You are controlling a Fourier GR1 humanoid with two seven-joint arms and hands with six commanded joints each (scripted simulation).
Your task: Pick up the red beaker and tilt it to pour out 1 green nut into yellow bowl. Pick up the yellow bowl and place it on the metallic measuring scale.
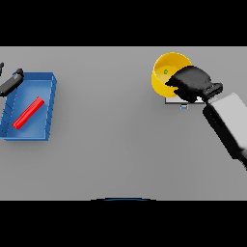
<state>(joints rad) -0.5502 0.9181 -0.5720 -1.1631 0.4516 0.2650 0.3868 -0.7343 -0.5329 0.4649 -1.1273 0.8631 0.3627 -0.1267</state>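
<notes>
The grey counter carries a blue tray at far left with the red beaker lying tilted inside; the left robot hand shows at the tray's upper left corner, its fingers impossible to tell; the right robot hand curls round the yellow bowl rim, over the metallic scale; a green nut sits in the bowl

Right arm: boxy white-grey forearm segment, dark edge beneath, black wrist link, glossy black right hand; left hand: same black finish, only partly in frame.
</notes>
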